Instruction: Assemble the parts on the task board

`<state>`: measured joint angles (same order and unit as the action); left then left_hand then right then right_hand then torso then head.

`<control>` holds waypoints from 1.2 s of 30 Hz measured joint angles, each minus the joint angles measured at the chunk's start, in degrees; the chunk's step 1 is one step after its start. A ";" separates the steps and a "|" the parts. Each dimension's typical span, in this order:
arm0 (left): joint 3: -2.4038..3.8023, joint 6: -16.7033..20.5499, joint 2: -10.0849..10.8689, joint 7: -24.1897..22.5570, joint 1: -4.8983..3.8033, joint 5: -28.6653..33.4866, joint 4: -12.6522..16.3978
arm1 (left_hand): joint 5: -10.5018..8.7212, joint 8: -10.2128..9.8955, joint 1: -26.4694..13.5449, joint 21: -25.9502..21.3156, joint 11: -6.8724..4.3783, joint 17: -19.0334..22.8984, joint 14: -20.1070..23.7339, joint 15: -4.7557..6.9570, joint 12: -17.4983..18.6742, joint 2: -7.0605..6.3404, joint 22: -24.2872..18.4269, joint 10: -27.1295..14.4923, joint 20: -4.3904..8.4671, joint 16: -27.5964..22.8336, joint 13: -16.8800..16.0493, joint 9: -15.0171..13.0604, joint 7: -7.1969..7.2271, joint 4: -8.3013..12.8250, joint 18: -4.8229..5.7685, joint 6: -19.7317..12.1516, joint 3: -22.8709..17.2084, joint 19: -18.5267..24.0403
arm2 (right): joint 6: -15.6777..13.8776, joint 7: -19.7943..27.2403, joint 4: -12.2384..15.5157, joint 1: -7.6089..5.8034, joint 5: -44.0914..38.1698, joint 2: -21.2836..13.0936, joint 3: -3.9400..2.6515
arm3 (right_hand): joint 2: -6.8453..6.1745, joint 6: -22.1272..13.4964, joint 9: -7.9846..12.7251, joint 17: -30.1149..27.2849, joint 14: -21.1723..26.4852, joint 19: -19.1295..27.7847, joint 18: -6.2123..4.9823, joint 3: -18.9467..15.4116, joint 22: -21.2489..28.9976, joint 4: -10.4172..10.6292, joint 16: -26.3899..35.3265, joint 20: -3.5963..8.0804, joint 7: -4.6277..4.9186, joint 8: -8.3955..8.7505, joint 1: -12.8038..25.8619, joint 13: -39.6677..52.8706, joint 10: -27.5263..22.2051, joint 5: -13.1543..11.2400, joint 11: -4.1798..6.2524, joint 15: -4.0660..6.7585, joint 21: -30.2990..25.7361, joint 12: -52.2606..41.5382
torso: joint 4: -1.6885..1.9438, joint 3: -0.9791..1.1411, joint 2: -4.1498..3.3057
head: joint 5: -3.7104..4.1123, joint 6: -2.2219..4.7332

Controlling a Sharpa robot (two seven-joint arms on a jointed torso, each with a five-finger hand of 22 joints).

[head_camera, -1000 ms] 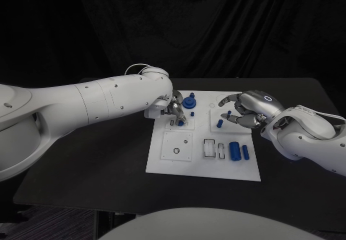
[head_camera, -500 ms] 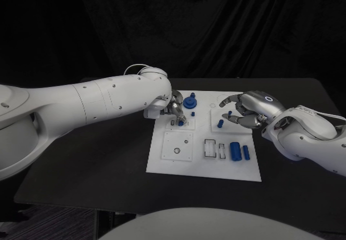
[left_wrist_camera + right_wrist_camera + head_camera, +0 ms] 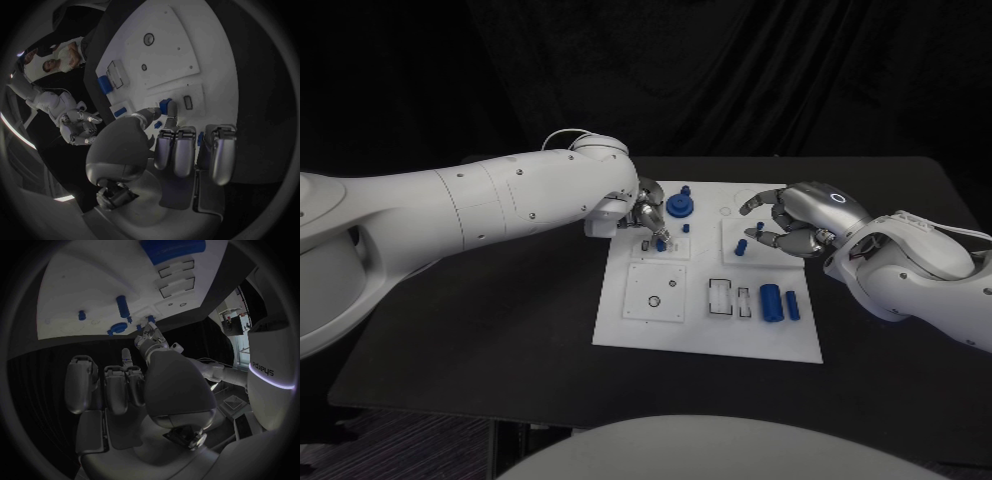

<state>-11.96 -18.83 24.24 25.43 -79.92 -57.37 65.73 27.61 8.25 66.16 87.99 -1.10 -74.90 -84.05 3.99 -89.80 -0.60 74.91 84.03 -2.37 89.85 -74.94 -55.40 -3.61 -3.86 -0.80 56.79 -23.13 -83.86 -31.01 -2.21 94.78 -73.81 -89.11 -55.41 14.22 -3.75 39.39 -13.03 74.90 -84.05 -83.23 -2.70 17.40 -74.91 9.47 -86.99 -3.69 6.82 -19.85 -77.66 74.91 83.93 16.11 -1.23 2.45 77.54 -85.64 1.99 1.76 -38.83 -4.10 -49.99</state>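
We see the left hand (image 3: 646, 217) pinching a small blue part (image 3: 658, 243) at the task board's (image 3: 708, 338) upper left; the right hand (image 3: 793, 225) hovers upper right, fingers curled, seemingly holding nothing.

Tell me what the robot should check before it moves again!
1. Left robot hand has a grip on its small blue part: ok, pinched at the fingertips.
2. Part sits over the board's far-left block: ok.
3. Part is lined up with its hole: cannot tell, fingers hide it.
4. Right robot hand is out of the way: ok, it hovers over the task board's far right side.
5. Right robot hand holds something: no, it is empty.
6. Spare blue cylinders lie undisturbed: ok.
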 measured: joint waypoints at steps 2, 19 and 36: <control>-0.01 0.27 0.12 -0.15 0.00 0.00 0.05 | 0.06 -0.01 -0.07 0.00 0.00 0.00 0.00 0.00 0.00 -0.07 0.00 0.00 0.00 0.00 0.00 0.03 0.00 0.16 0.00 0.00 -0.16 0.00 | 0.04 -0.02 -0.02 0.00 0.00 0.03 0.00 | 0.00 0.00 0.00 0.00 0.00 0.00 0.00 0.15 0.00 -0.15 0.00 0.00 0.00 0.00 0.00 0.00 0.00 0.00 0.00 0.00 0.00 0.00 | 0.00 -0.01 0.00 | -0.08 0.00; -0.07 1.16 0.50 -0.68 0.02 0.00 0.27 | 0.06 -0.06 -0.15 -0.23 0.00 0.00 0.00 0.00 0.00 -0.13 0.00 0.00 0.00 0.00 0.00 -0.11 -0.30 0.72 0.00 -0.27 -1.04 0.00 | 0.32 -0.15 -0.11 0.00 0.00 0.09 0.00 | 0.22 0.00 0.08 0.00 0.00 0.00 0.00 0.15 0.00 -0.15 0.00 0.00 0.00 0.00 -0.22 0.00 0.00 0.00 0.00 0.00 0.00 0.23 | -0.01 -0.04 -0.02 | -0.04 0.00; -0.12 2.43 0.88 -0.34 0.05 -0.02 0.99 | 0.05 -0.06 -0.16 -0.47 0.00 0.00 0.00 0.00 0.00 -0.12 0.00 0.00 0.00 0.00 0.00 -0.20 -0.50 0.86 0.00 -0.25 -1.19 0.00 | 0.61 -0.37 -0.16 0.00 0.00 0.13 0.00 | 0.22 0.00 0.08 0.00 0.00 0.00 0.00 0.15 -0.04 -0.15 0.00 0.00 0.00 0.00 -0.22 0.00 0.00 0.00 0.00 0.00 -0.34 0.23 | -0.07 0.05 -0.05 | -0.24 0.00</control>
<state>-12.08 -16.40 25.12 25.09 -79.87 -57.39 66.72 27.65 8.19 66.00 87.52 -1.11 -74.90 -84.05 3.99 -89.80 -0.72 74.91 84.03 -2.37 89.85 -74.94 -55.59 -4.11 -3.00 -0.79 56.54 -24.32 -83.86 -30.41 -2.58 94.63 -73.81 -89.11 -55.28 14.21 -3.53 39.39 -12.95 74.90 -84.05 -83.23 -2.70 17.55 -74.95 9.32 -86.99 -3.69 6.82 -19.85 -77.88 74.90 83.93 16.11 -1.23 2.45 77.20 -85.41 1.92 1.81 -38.88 -4.34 -49.99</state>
